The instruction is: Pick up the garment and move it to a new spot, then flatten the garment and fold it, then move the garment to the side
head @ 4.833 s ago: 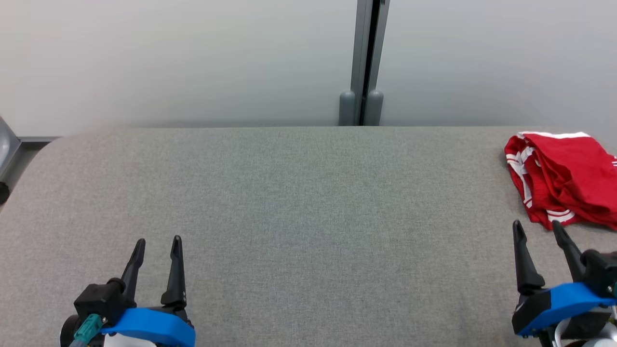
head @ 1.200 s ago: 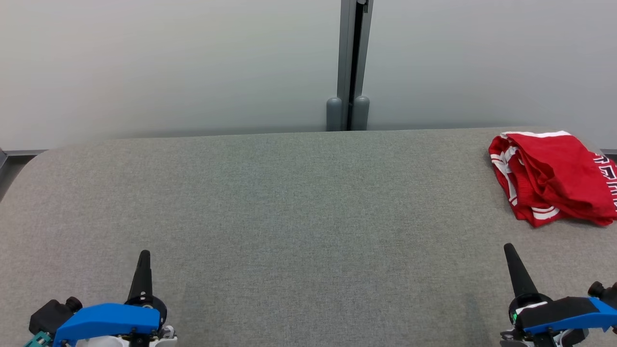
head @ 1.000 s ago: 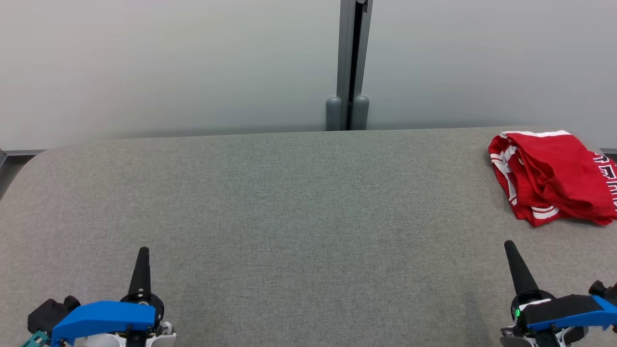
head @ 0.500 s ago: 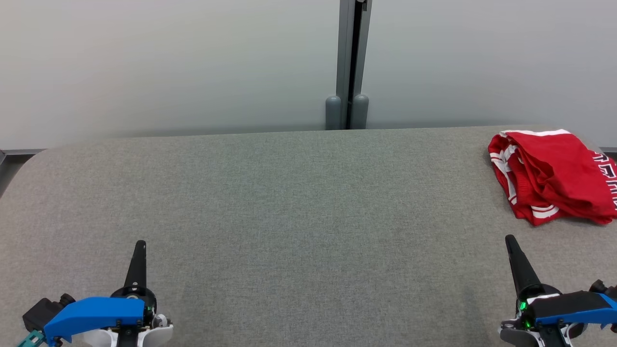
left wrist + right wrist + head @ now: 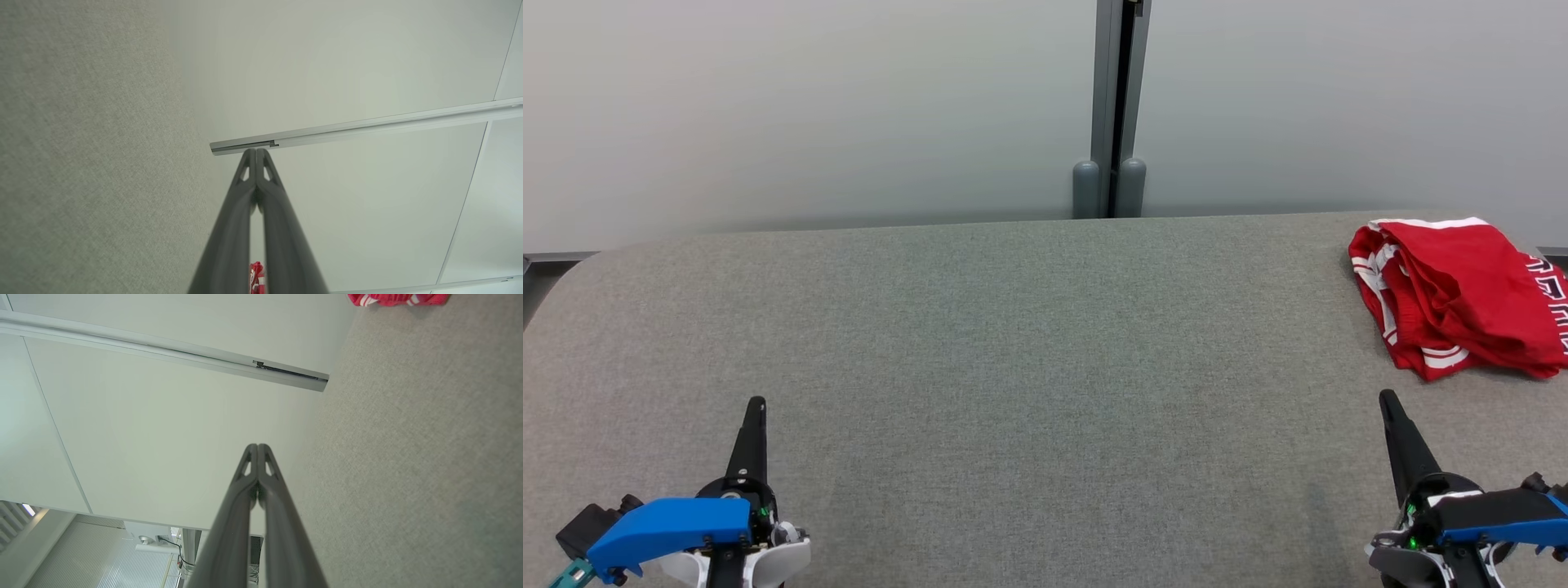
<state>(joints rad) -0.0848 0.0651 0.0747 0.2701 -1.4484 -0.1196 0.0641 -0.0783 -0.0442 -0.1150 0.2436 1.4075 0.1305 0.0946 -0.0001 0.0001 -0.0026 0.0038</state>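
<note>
Left gripper [image 5: 756,404] and right gripper [image 5: 1386,398], both closed and empty, hover at the grey table's [image 5: 1045,343] near edge, the crumpled red garment [image 5: 1454,298] lying ungrasped beyond the right one.

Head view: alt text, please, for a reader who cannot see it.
A bunched red garment with white trim lies at the far right of a grey fabric-covered table. The left gripper and right gripper, both shut and empty, point up from the lower corners, clear of it.
</note>
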